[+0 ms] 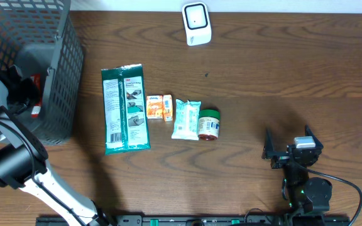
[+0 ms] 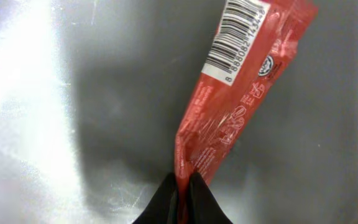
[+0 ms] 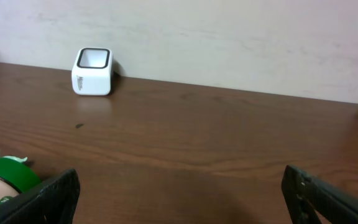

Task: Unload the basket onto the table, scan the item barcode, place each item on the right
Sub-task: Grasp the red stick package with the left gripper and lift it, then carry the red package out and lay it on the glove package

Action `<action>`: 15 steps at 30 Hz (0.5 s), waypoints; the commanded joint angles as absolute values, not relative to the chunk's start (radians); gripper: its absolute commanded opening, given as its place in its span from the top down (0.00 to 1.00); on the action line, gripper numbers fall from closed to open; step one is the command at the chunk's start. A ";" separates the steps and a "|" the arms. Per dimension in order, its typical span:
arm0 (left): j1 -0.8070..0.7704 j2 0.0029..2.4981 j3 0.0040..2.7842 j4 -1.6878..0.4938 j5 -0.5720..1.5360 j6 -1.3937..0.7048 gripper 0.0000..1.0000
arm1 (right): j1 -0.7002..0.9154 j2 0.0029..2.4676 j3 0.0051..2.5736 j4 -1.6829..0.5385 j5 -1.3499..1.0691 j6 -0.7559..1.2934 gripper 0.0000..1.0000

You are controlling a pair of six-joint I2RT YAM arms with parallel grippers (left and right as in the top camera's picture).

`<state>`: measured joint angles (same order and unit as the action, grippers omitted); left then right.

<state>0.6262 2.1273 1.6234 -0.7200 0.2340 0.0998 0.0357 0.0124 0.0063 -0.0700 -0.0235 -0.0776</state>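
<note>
Left gripper (image 2: pixel 180 194), down in the basket (image 1: pixel 65 63), pinches one end of a red packet (image 2: pixel 232 118); its length runs away from the jaws, barcode (image 2: pixel 236 36) farthest. Right gripper (image 1: pixel 289 145) gapes wide.

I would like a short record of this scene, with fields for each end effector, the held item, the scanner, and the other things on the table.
left end effector: shut on the red packet, pinching its lower edge
place of left arm: at the gray basket
barcode: on the packet's upper end, facing the wrist camera
right end effector: open, holds nothing
scanner: white, at the far edge of the table, apart from both arms
row on table: green pack, orange box, white packet, jar
</note>
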 commanded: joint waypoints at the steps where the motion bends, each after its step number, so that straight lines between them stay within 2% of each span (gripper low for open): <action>1: 0.622 1.997 1.641 -0.705 0.236 0.064 0.93 | 0.025 0.009 0.006 -0.073 -0.027 -0.083 0.01; 10: 0.622 1.612 1.641 -0.619 0.216 -0.097 0.93 | 0.025 0.009 0.006 -0.073 -0.027 -0.083 0.01; 15: 0.619 1.427 1.641 -0.677 0.202 -0.215 0.92 | 0.025 0.009 0.006 -0.074 -0.027 -0.083 0.01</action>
<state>0.6250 1.4937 1.6337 -0.6388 0.2188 -0.1020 0.0357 0.0124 0.0063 -0.0700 -0.0235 -0.0776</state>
